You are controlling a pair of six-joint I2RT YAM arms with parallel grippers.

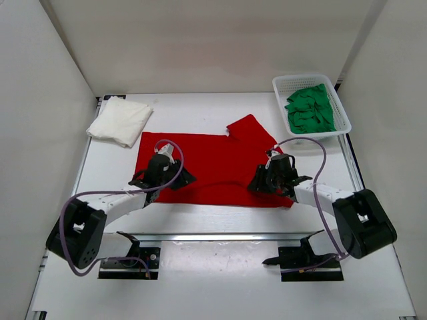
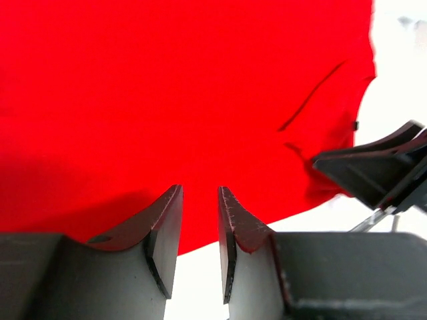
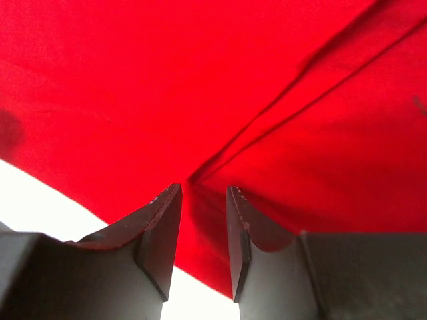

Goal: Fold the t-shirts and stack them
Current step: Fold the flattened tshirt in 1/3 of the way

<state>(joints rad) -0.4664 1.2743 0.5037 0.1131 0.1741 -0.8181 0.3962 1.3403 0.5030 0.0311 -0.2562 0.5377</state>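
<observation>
— Closest to the bottom edge, what shows?
— Both arm bases on the white table [image 1: 200, 110]: the left base [image 1: 77, 233] at lower left, the right base [image 1: 363, 223] at lower right.
— And the grippers?
— The left gripper [image 1: 162, 176] is over the left part of the red shirt [image 1: 213, 167], near its lower edge. The right gripper [image 1: 268, 180] is over its lower right part. In each wrist view the fingers stand apart with a narrow gap, clamping nothing. A crease of red cloth runs up to the right one's gap.
— Where does that shirt lie?
— Spread flat mid-frame, with one sleeve pointing toward the back.
— Farther back?
— A folded white shirt [image 1: 120, 121] at upper left, just beside the red one's corner. At upper right, a white mesh basket [image 1: 343, 120] holds the crumpled green shirt [image 1: 310, 110].
</observation>
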